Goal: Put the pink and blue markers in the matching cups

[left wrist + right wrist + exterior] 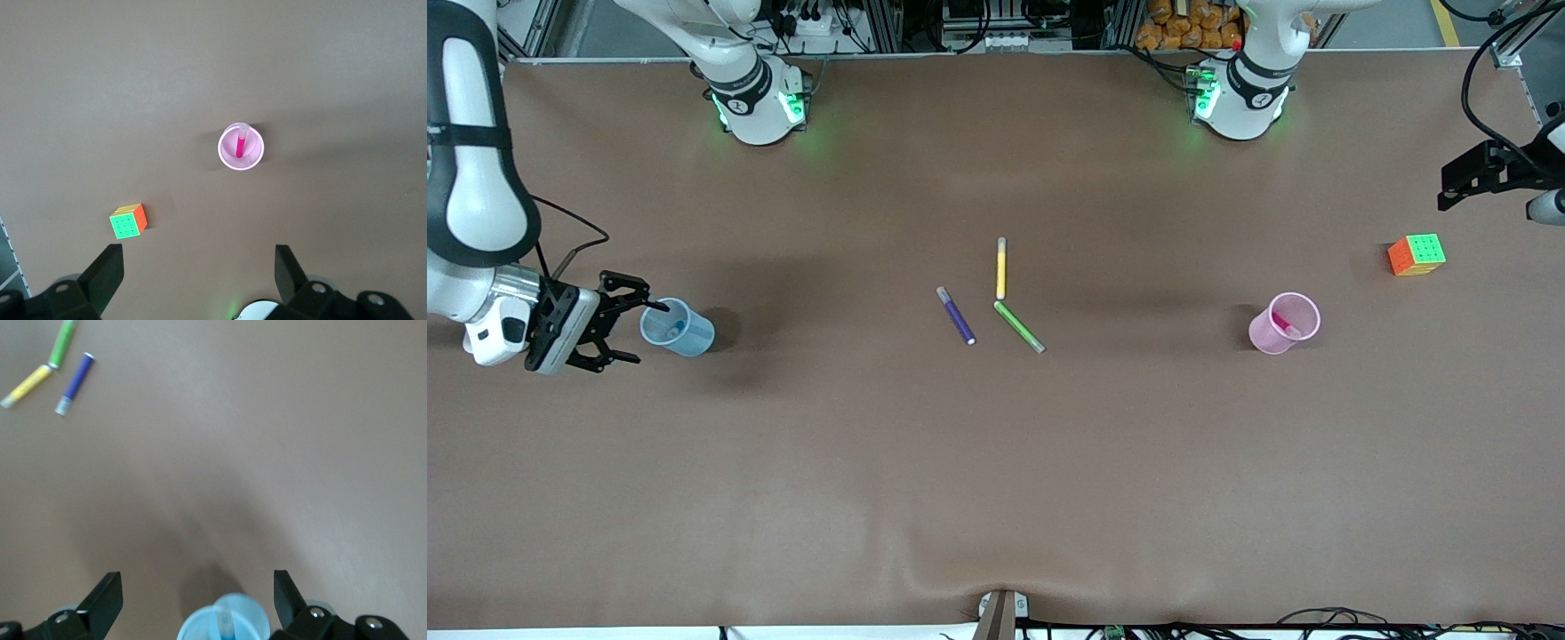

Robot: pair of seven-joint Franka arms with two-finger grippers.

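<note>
Standing in the blue cup (679,327) beside the wide-fingered right gripper (624,322), blue marker (673,328); mid-desk (996,480), purple pen (956,316), yellow pen (1001,268), green pen (1019,326); pink marker (1285,324) in pink cup (1282,324); left gripper (198,261), fingers wide, above.

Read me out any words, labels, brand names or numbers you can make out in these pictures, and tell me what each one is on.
None can be read.
Arm bases: small dark round marks, too small to read.
Purple marker, yellow marker, green marker: no print legible.
Pink cup, blue cup, cube: no lettering visible.
</note>
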